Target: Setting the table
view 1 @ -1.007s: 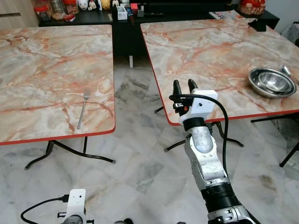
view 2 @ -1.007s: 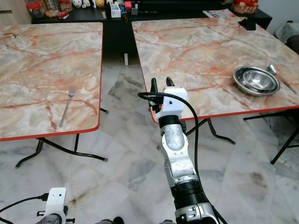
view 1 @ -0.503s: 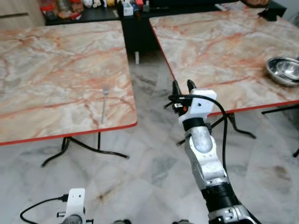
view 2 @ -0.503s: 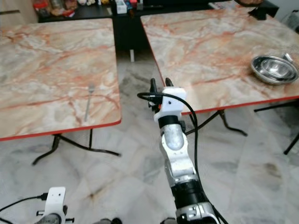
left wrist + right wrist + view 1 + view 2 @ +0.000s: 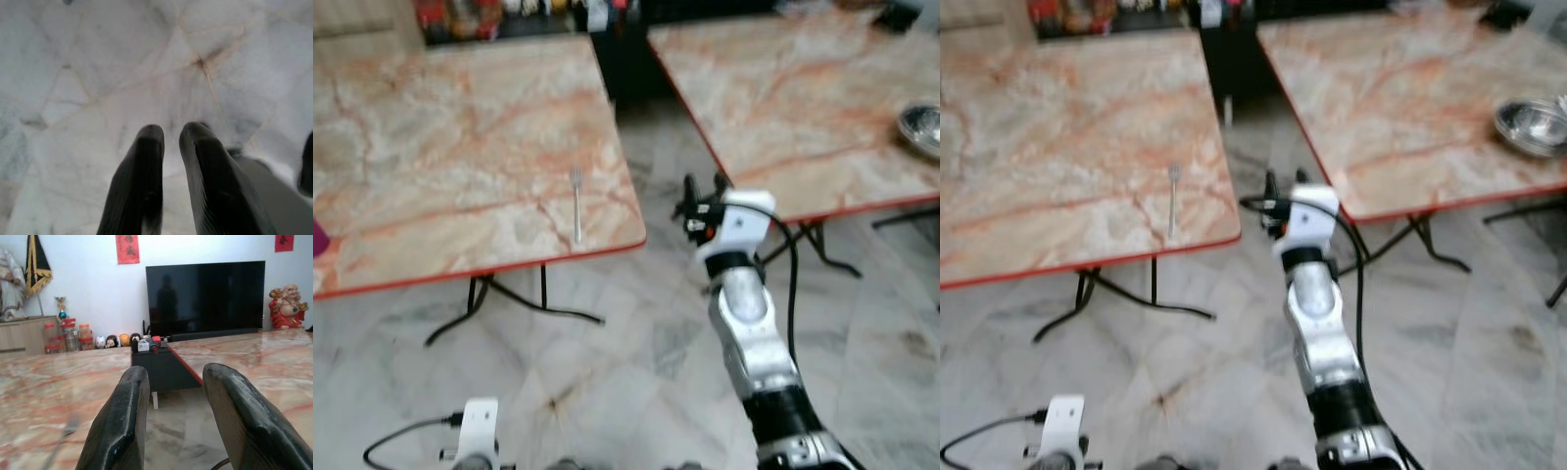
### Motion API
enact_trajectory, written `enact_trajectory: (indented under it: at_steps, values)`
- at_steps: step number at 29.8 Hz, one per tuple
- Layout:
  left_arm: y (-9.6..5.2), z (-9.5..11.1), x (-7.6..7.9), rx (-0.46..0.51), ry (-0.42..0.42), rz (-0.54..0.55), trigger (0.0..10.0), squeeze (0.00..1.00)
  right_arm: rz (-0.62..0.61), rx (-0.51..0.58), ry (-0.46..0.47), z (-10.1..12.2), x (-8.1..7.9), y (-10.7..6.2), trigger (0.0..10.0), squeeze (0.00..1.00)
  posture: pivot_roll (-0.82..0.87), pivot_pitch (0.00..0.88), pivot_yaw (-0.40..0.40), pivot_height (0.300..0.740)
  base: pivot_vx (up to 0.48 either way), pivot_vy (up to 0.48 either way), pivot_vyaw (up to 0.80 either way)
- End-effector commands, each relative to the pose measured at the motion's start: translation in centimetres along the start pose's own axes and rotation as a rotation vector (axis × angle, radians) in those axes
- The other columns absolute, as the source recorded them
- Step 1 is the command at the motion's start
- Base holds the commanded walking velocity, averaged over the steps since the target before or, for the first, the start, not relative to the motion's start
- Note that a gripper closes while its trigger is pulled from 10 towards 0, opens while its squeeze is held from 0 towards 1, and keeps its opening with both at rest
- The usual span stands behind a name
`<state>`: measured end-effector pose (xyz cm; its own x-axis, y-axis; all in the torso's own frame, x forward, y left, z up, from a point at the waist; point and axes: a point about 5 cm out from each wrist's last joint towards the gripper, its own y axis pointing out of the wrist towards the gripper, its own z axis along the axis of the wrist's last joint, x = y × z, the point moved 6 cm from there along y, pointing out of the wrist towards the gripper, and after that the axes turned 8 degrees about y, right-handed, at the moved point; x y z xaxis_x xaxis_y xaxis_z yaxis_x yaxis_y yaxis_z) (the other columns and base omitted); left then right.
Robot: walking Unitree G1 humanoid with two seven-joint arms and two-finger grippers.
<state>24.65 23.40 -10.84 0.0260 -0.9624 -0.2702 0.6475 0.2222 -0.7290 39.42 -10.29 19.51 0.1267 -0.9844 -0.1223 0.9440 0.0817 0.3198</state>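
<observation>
The right tool (image 5: 703, 183) is held raised over the floor gap between two desks, fingers apart and empty. A fork (image 5: 576, 201) lies on the desk (image 5: 460, 147) to its left. The left tool (image 5: 171, 134) hangs low, fingers nearly together.

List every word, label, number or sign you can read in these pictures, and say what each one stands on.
Red hanging on the wall left of the television: gold characters, too blurred to read.
Red hanging at the wall's right end: one gold character, too small to read.
Jars on the sideboard: labels unreadable.
Nothing else carries legible text.
</observation>
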Motion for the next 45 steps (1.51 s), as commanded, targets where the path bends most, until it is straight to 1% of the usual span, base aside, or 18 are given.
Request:
enact_trajectory:
  at_steps: [1, 7, 11, 16, 17, 24, 29, 32, 38, 41, 44, 45]
  values:
    - [-0.27, -1.68, -0.55, -0.043, -0.006, 0.015, 10.0, 0.00, 0.037, 0.004, 0.018, 0.16, -1.55, 0.08, 10.0, 0.00, -0.03, 0.153, 0.000, 0.740, 0.000, 0.341, 0.00]
    - [-0.25, -1.56, -0.51, -0.039, -0.005, 0.014, 10.0, 0.00, 0.039, 0.003, 0.017, 0.12, -1.59, 0.12, 10.0, 0.00, -0.03, 0.153, -0.002, 0.740, 0.000, 0.295, 0.00]
    - [-0.25, -1.45, -0.36, -0.032, 0.008, 0.008, 10.0, 0.00, 0.039, 0.000, 0.017, 0.06, -1.56, 0.10, 10.0, 0.00, -0.03, 0.153, -0.003, 0.740, 0.000, 0.000, 0.00]
    - [-0.26, -1.21, -0.21, -0.014, -0.008, -0.001, 10.0, 0.00, 0.031, -0.005, 0.017, -0.09, -1.40, 0.02, 10.0, 0.00, -0.03, 0.153, -0.002, 0.740, 0.000, 0.000, 0.00]
    - [-0.26, -1.36, -0.26, -0.024, -0.012, 0.002, 10.0, 0.00, 0.036, -0.004, 0.005, -0.06, -1.53, 0.03, 10.0, 0.00, -0.03, 0.153, -0.001, 0.740, 0.000, 0.000, 0.00]
    - [-0.23, -1.19, -0.29, -0.019, -0.001, 0.001, 10.0, 0.00, 0.026, -0.003, 0.013, -0.08, -1.49, 0.08, 10.0, 0.00, -0.03, 0.152, -0.001, 0.740, 0.000, 0.000, 0.00]
    - [-0.22, -1.17, -0.34, -0.018, 0.001, 0.004, 10.0, 0.00, 0.014, -0.011, 0.017, -0.20, -1.23, 0.12, 10.0, 0.00, -0.03, 0.150, 0.000, 0.740, 0.264, 0.000, 0.00]
    - [-0.22, -1.17, -0.34, -0.019, 0.002, 0.003, 10.0, 0.00, -0.006, -0.021, -0.004, -0.45, -0.86, 0.14, 10.0, 0.00, -0.03, 0.148, 0.001, 0.740, 0.282, 0.000, 0.00]
    - [-0.23, -1.20, -0.29, -0.018, 0.003, 0.000, 10.0, 0.00, 0.004, -0.020, -0.022, -0.45, -1.05, 0.05, 10.0, 0.00, -0.03, 0.142, 0.001, 0.740, 0.298, 0.000, 0.00]
    - [-0.23, -1.18, -0.30, -0.016, 0.003, -0.001, 10.0, 0.00, 0.015, -0.015, -0.015, -0.36, -1.26, 0.06, 10.0, 0.00, -0.03, 0.134, 0.001, 0.740, 0.303, 0.000, 0.54]
    - [-0.22, -1.12, -0.29, -0.015, 0.005, -0.002, 10.0, 0.00, 0.024, -0.016, 0.015, -0.36, -1.41, 0.05, 10.0, 0.00, -0.03, 0.130, 0.001, 0.740, 0.306, 0.000, 0.00]
    - [-0.21, -1.07, -0.29, -0.013, 0.005, -0.002, 10.0, 0.00, 0.024, -0.013, 0.009, -0.30, -1.40, 0.04, 10.0, 0.00, -0.03, 0.130, 0.001, 0.740, 0.304, 0.000, 0.00]
